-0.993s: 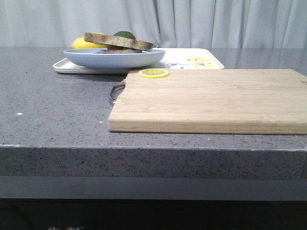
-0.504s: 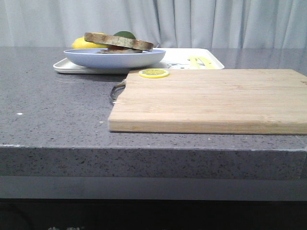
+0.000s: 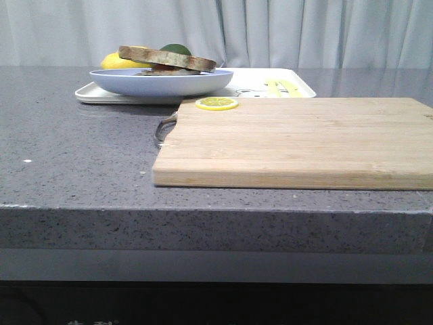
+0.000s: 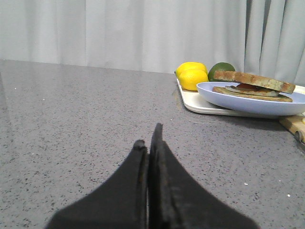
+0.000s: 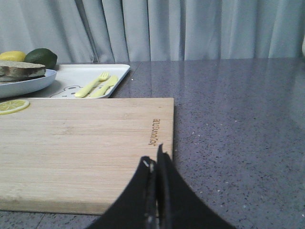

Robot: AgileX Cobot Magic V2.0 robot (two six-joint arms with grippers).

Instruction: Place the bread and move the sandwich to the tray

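Observation:
The sandwich lies on a round light-blue plate, which stands on the left part of the white tray at the back of the counter. The bread rests on top as the upper slice, over a reddish and white filling. My left gripper hovers shut and empty over bare grey counter, well short and to the left of the plate. My right gripper is shut and empty at the near right corner of the wooden cutting board. Neither gripper shows in the front view.
The cutting board fills the middle and right of the counter, with a lemon slice on its far left corner. Two lemons and an avocado sit behind the plate. Yellow cutlery shapes are on the tray's right half.

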